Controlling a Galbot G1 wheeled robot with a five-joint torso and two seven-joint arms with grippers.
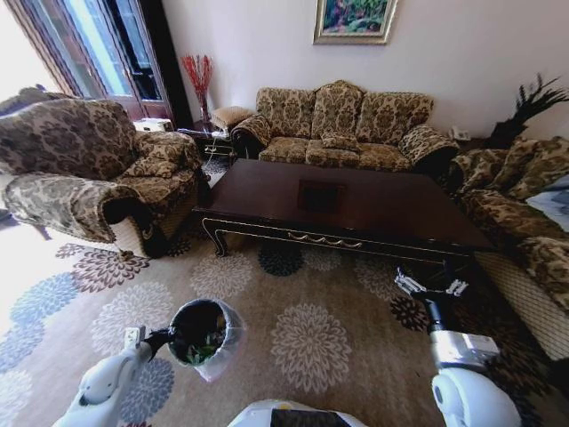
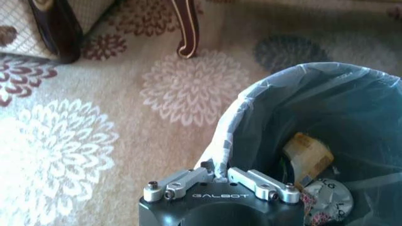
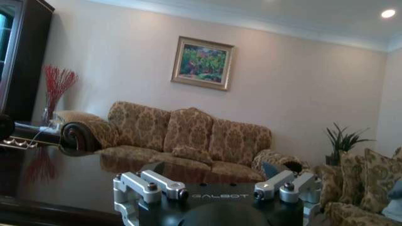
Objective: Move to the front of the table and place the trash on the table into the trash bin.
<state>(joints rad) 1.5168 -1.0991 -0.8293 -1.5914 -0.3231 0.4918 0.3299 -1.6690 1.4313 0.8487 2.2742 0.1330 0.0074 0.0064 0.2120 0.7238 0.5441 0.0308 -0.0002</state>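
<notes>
Left tool pinching the bin liner, trash already inside

Left tool point(image 2: 220, 178) is clamped on the trash bin point(image 1: 203, 334) bag rim, trash point(image 2: 311, 162) just beyond it; right tool point(image 1: 430, 286) spread wide, hovering before the tabletop point(image 1: 267, 191).

We see glossy dark wood on the bench point(image 1: 356, 209), thin translucent plastic liner in the trash bin point(image 2: 251, 117), matt patterned carpet point(image 1: 311, 338), brushed metal gripper links.
</notes>
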